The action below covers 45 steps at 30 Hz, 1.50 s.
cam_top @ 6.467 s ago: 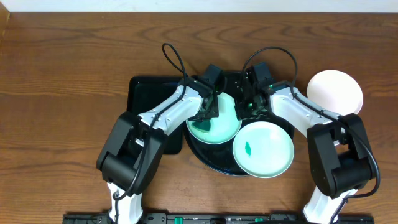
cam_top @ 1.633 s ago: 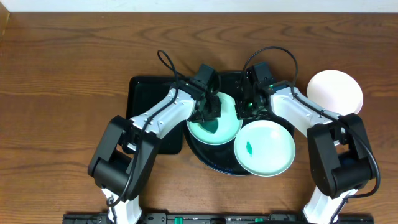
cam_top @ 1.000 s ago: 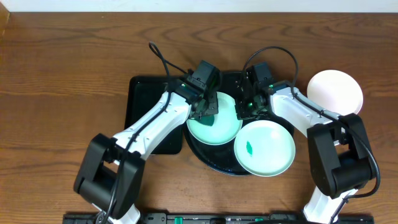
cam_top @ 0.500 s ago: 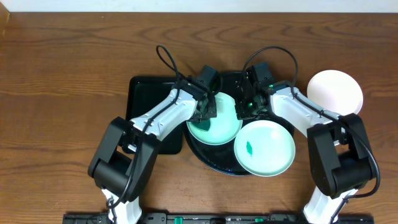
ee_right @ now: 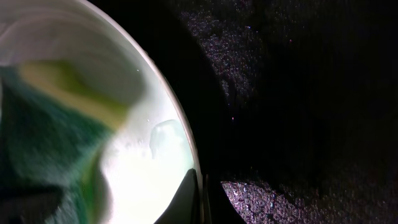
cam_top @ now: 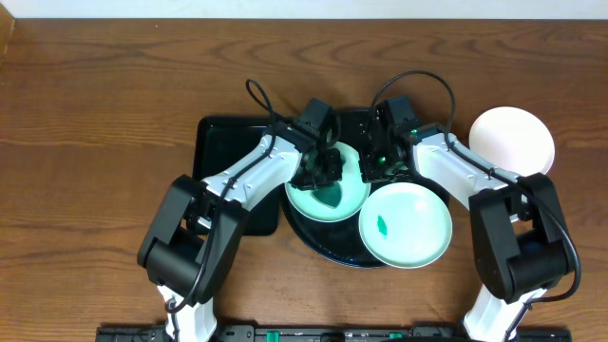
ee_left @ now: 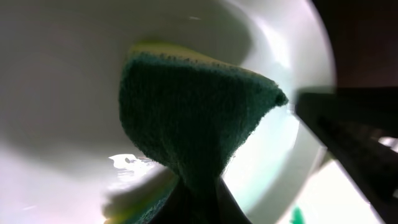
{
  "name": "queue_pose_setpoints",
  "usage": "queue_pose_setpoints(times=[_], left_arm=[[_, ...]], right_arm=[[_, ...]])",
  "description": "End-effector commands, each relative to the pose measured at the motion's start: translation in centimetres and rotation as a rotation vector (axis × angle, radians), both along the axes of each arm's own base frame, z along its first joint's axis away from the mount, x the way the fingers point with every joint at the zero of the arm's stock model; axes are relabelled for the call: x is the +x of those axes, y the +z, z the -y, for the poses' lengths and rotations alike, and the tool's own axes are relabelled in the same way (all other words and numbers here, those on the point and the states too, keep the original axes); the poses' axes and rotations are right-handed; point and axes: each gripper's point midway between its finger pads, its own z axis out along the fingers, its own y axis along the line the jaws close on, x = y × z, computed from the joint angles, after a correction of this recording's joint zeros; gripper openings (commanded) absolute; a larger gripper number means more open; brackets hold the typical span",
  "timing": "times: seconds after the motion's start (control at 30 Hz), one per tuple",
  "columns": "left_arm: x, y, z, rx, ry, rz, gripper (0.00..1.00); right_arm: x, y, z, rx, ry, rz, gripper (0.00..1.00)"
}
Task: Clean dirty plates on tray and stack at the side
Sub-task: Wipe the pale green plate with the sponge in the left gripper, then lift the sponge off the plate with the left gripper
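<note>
The round black tray [cam_top: 318, 244] holds two mint green plates. The rear mint plate [cam_top: 306, 200] is under my left gripper [cam_top: 326, 174], which is shut on a green sponge [ee_left: 186, 118] pressed into the plate's bowl [ee_left: 62, 74]. My right gripper [cam_top: 372, 161] is shut on that plate's right rim [ee_right: 186, 149]. The front mint plate [cam_top: 418, 233] has a small green smear [cam_top: 380, 226] and lies partly over the tray's front right rim. The white plate [cam_top: 513, 139] sits on the table to the right, off the tray.
A rectangular black tray [cam_top: 223, 142] lies behind and left of the round tray, partly under my left arm. The wooden table [cam_top: 95, 142] stretches left and right. Cables loop above both wrists.
My left gripper has rubbed the sponge back and forth inside the rear mint plate, ending slightly to the right. My right gripper and both other plates have not moved.
</note>
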Motion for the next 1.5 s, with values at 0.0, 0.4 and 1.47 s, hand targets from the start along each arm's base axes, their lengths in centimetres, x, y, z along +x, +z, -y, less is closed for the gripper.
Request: queue_pose_setpoints(times=[0.0,0.4,1.47], left_arm=[[-1.2,0.0,1.8,-0.096,-0.017,-0.070,0.08],[2.2,4.3,-0.1,-0.132,0.051,0.043,0.08],[-0.1,-1.5,-6.8,0.264,0.112,0.039,0.07]], right_arm=[[-0.1,0.1,-0.8,0.025,0.015,-0.007,0.01],[-0.1,0.1,-0.8,0.025,0.015,-0.007,0.01],[-0.1,0.1,-0.8,0.025,0.015,-0.007,0.01]])
